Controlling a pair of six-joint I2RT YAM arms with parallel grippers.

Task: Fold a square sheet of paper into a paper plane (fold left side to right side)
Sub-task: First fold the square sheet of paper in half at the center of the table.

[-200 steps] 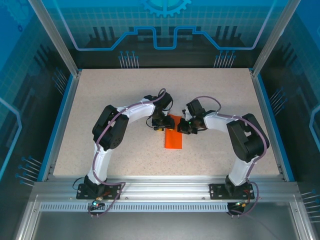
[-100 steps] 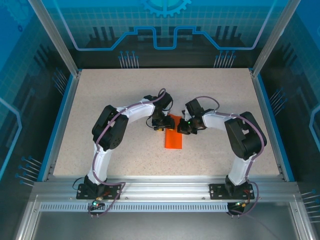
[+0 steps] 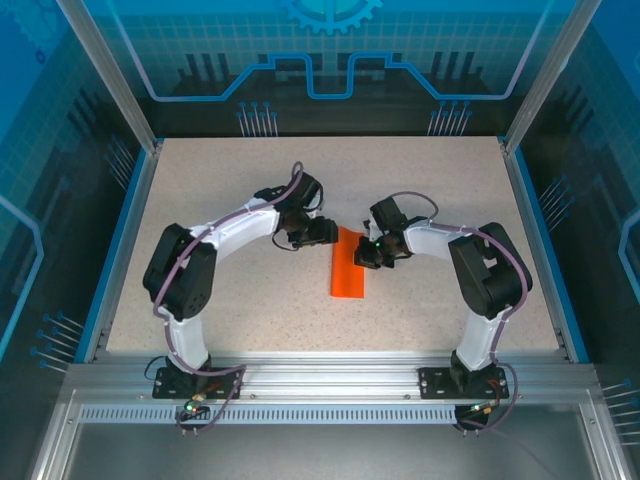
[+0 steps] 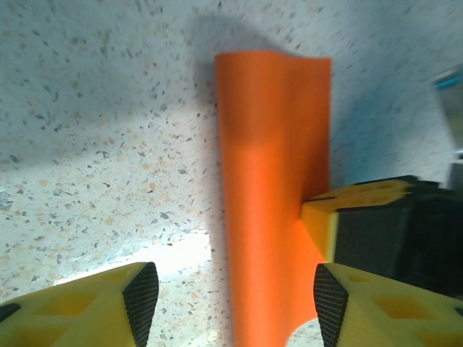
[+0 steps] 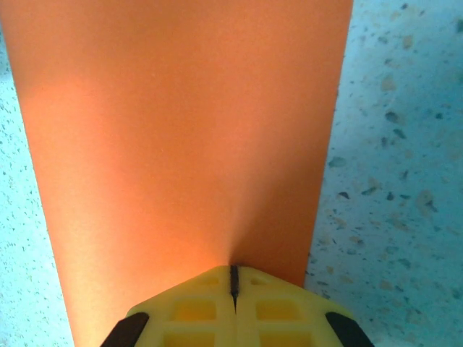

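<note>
Orange, thin and smooth: one square sheet of paper [image 3: 349, 266] lies near the middle of the counter [image 3: 220, 190] as a narrow long rectangle. Its long axis runs from the near side to the far side, and the far end curls up slightly. There are two sets of yellow jaws. The right jaws are closed together, tips resting at the sheet's right edge. The left jaws stand wide apart beside the far end and hold nothing. The counter is pale, speckled stone.

folded orange paper [image 4: 271, 166], left gripper [image 4: 235, 295] parted
</note>
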